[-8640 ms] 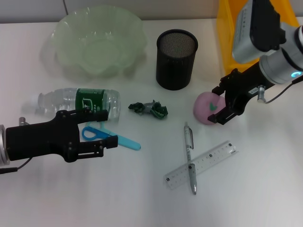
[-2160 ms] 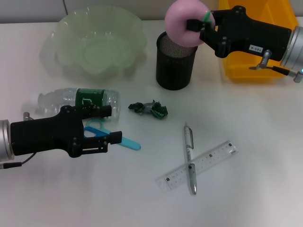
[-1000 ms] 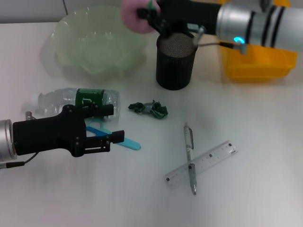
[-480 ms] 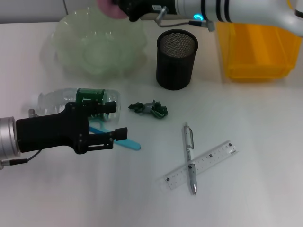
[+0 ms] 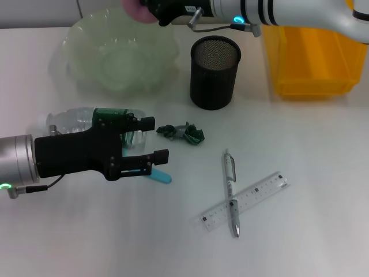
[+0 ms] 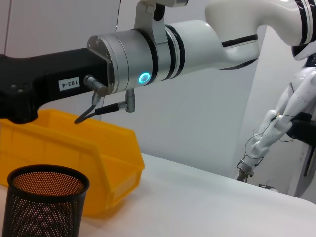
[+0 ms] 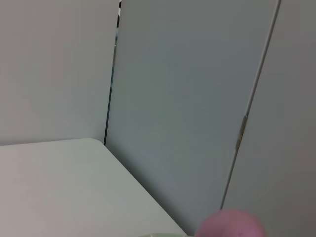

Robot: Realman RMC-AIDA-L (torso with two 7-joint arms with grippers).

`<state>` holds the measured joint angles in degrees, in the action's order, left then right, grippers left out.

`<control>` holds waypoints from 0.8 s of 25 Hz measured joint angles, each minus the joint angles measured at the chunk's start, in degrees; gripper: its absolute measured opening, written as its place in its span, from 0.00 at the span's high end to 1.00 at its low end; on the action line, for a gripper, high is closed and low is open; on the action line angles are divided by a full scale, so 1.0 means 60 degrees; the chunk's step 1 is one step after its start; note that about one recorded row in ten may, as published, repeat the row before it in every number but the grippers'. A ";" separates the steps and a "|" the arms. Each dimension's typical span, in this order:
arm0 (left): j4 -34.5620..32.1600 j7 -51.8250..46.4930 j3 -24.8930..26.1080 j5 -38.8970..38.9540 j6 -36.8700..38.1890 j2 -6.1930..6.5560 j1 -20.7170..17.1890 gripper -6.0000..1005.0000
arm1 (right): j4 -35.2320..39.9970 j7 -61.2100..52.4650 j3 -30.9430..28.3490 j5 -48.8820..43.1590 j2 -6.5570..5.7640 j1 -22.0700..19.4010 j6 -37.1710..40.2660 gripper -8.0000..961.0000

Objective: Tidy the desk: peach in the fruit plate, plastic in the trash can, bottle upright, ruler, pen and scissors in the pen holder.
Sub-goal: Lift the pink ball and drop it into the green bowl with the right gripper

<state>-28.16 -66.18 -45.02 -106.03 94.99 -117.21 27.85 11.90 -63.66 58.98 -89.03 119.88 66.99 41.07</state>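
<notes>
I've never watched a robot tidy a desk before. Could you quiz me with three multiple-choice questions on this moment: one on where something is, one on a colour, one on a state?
1. Where is the peach?
A. in the black pen holder
B. held above the far rim of the fruit plate
C. beside the ruler

2. What colour is the bin behind the pen holder?
A. yellow
B. blue
C. white

3. How does the bottle stand?
A. upright
B. inside the bin
C. lying on its side

Answers:
1 B, the right hand carries it there.
2 A, plainly yellow.
3 C, flat on the desk by the left hand.
</notes>
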 joint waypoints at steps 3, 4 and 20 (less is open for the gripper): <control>0.0025 0.0001 -0.0002 0.0000 -0.0011 -0.0003 0.0001 0.24 | -0.0004 0.0002 0.0000 0.0000 0.0000 -0.0030 0.0006 0.91; 0.0026 0.0001 -0.0002 0.0004 -0.0012 -0.0006 0.0003 0.24 | -0.0006 0.0003 0.0000 0.0001 0.0000 -0.0051 0.0022 0.91; 0.0009 0.0000 -0.0002 -0.0001 -0.0012 -0.0021 0.0003 0.24 | 0.0028 0.0005 0.0000 0.0000 0.0007 -0.0100 0.0356 0.90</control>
<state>-28.11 -66.18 -45.03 -106.03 94.92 -117.33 27.86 12.07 -63.63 58.97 -89.03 119.93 66.39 43.20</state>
